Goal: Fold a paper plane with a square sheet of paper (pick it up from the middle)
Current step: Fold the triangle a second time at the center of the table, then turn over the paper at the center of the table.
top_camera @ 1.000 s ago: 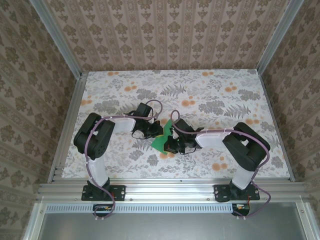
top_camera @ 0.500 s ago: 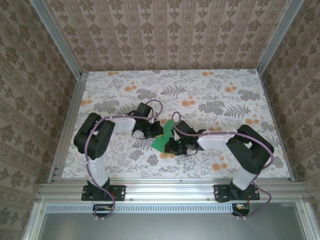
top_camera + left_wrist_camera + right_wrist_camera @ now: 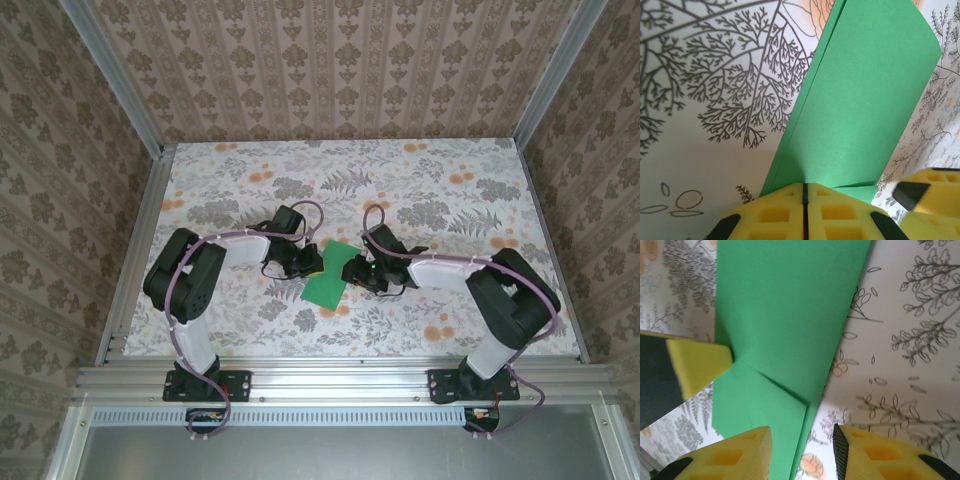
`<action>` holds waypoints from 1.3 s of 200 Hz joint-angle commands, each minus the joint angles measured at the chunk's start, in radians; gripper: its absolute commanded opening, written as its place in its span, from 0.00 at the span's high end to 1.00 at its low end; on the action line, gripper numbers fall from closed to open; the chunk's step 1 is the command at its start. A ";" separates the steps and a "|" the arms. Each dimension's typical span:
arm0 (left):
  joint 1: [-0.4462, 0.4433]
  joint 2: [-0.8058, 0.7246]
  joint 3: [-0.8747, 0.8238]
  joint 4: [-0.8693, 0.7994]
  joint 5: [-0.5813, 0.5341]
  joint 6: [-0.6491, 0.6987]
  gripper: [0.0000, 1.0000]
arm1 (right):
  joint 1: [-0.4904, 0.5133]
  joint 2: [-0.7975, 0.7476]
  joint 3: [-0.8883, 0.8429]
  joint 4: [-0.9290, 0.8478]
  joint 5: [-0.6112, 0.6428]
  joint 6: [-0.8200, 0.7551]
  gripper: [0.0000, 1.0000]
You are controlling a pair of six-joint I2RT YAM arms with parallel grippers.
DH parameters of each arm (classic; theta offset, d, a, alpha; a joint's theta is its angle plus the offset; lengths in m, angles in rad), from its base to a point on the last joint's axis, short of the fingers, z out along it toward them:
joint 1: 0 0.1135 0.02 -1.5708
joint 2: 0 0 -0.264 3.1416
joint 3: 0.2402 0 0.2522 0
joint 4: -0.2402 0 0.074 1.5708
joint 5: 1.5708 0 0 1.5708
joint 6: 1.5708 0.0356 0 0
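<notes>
Close to the left wrist camera, the left gripper (image 3: 804,194) has its yellow pads pressed together on the near edge of the folded green paper (image 3: 860,100). The right gripper (image 3: 802,440) stands with jaws apart, straddling the paper's opposite edge. Farther out, the paper lies flat mid-table (image 3: 450,190).

The sheet of paper (image 3: 332,276) is coloured plain bright green. The tabletop (image 3: 450,210) is printed with grey foliage and orange blossoms on white. The finger pads (image 3: 775,215) are coloured yellow, trimmed with black.
</notes>
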 commanded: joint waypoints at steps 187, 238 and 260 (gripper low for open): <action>-0.014 -0.051 -0.031 -0.031 -0.039 -0.017 0.91 | 0.008 0.119 -0.098 0.416 -0.169 0.104 0.65; -0.013 -0.057 -0.022 -0.027 -0.042 -0.027 0.91 | 0.008 0.141 -0.121 0.475 -0.193 0.093 0.82; -0.013 -0.076 -0.021 -0.021 -0.042 -0.036 0.91 | 0.007 0.110 -0.112 0.433 -0.183 0.072 0.91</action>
